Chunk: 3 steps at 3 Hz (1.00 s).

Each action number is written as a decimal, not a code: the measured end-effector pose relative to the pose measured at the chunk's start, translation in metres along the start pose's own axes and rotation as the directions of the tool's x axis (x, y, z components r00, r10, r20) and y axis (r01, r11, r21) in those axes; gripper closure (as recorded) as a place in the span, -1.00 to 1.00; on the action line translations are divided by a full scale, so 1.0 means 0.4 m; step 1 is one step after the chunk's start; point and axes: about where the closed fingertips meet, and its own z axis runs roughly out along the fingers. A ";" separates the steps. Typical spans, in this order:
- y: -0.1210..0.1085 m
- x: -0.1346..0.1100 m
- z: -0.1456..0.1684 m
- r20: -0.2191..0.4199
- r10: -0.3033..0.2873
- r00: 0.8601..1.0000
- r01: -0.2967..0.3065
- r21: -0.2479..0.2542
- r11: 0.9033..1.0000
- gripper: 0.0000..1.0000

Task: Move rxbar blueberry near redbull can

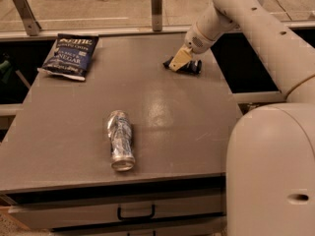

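"Gripper first: where was it?"

"The gripper [181, 60] sat low over the far right part of the table [162, 107], at the end of the pale arm [231, 14] that reached in from the upper right. Its tan end lay over the left end of the rxbar blueberry [192, 67]."

"Did it have the bar clamped?"

"I could not tell. It touched or covered the bar's left end, but whether it was wide, narrow or gripping did not show."

"And the bar itself?"

"It lay flat on the tabletop near the far right edge, a dark wrapper with its long side running roughly left to right. Its right end stuck out clear of the gripper."

"Where was the redbull can?"

"The redbull can [120, 140] lay on its side towards the front of the table, left of centre, with its shiny metal end pointing at the front edge. It was well apart from the bar, diagonally across the table."

"Anything else?"

"A blue chip bag [69, 55] lay flat at the far left corner, well away from both can and bar. Below the front edge was a drawer with a dark handle [136, 213], and the robot's bulky pale body [273, 171] filled the lower right."
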 end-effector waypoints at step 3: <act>0.205 -0.190 -0.199 0.215 -0.218 0.952 0.243 -0.096 0.965 1.00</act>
